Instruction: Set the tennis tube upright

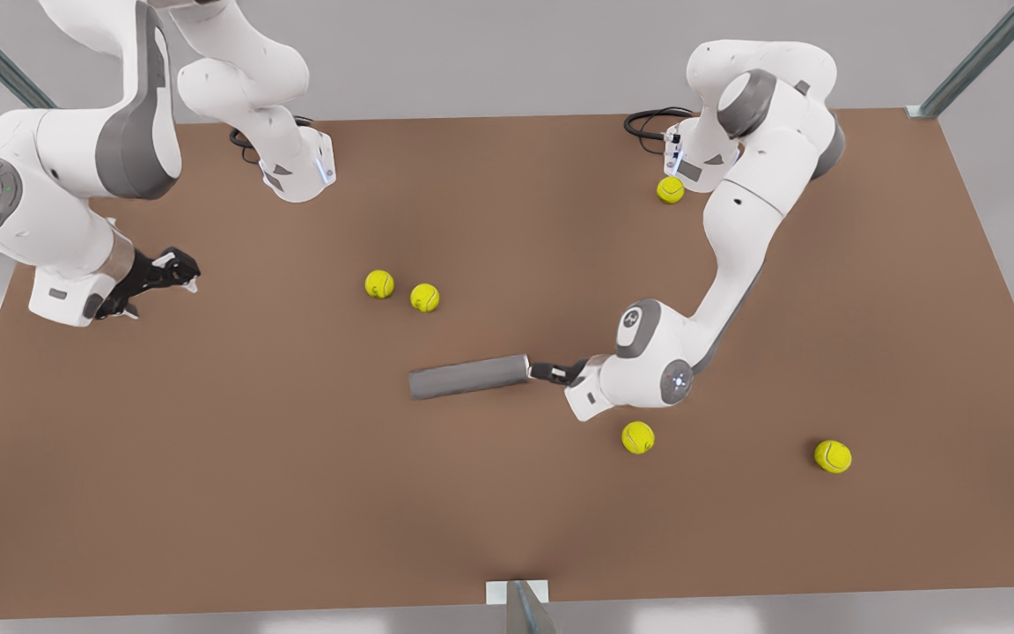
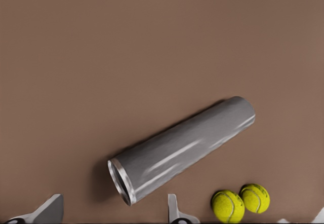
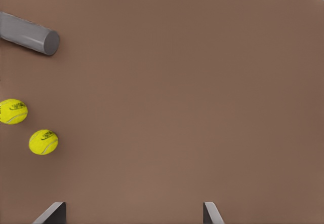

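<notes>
The tennis tube (image 1: 469, 376) lies flat on the tabletop (image 1: 208, 493), the left end effector (image 1: 553, 372) open at its silvery rim (image 2: 120, 182) to tip it up, while the right end effector (image 1: 155, 280) waits open, well apart.

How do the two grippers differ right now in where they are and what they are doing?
The left gripper sits low at the tennis tube's silvery-rimmed end, fingers open beside the rim; the right gripper waits far off at the front view's left, near nothing. The left gripper lies about level with the tube; the right gripper hangs over bare table. Both are open.

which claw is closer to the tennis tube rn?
Left. The left claw sits open at the rimmed end of the lying tennis tube. The right claw, also open, waits far off toward the front view's left.
</notes>
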### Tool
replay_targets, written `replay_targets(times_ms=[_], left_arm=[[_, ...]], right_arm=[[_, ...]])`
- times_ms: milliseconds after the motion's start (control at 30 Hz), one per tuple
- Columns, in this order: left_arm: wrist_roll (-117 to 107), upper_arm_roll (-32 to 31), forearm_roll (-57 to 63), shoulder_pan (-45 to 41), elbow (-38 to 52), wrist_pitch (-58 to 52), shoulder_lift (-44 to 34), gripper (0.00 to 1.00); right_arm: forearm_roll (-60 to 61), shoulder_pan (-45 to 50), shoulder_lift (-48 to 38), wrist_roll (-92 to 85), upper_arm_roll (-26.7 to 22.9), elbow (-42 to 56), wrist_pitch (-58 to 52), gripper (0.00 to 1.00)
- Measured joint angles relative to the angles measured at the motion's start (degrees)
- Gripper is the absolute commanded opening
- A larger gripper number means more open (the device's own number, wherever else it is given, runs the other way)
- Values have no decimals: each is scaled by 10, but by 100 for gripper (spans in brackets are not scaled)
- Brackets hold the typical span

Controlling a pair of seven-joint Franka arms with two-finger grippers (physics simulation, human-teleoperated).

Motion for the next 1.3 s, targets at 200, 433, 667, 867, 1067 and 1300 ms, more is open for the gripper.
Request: replay_targets(times_ms=[200, 433, 667, 867, 1067, 1300], left_arm=[[0, -45, -5, 28, -53, 53, 8, 100], [3, -48, -4, 29, -54, 95, 31, 100], [8, -66, -5, 32, -52, 115, 53, 100], [11, -71, -5, 30, -49, 136, 66, 100], [13, -72, -5, 17, -49, 149, 69, 100], [14, -72, -6, -3, -32, 158, 81, 100]], right_arm=[[-7, -28, 27, 34, 53, 0, 13, 100], [-3, -74, 70, 62, 52, 2, 24, 100], [2, -70, 71, 81, 51, 7, 26, 100], [6, -77, 70, 92, 47, 25, 22, 100], [8, -81, 75, 98, 47, 25, 20, 100], [12, -81, 80, 104, 47, 25, 20, 100]])
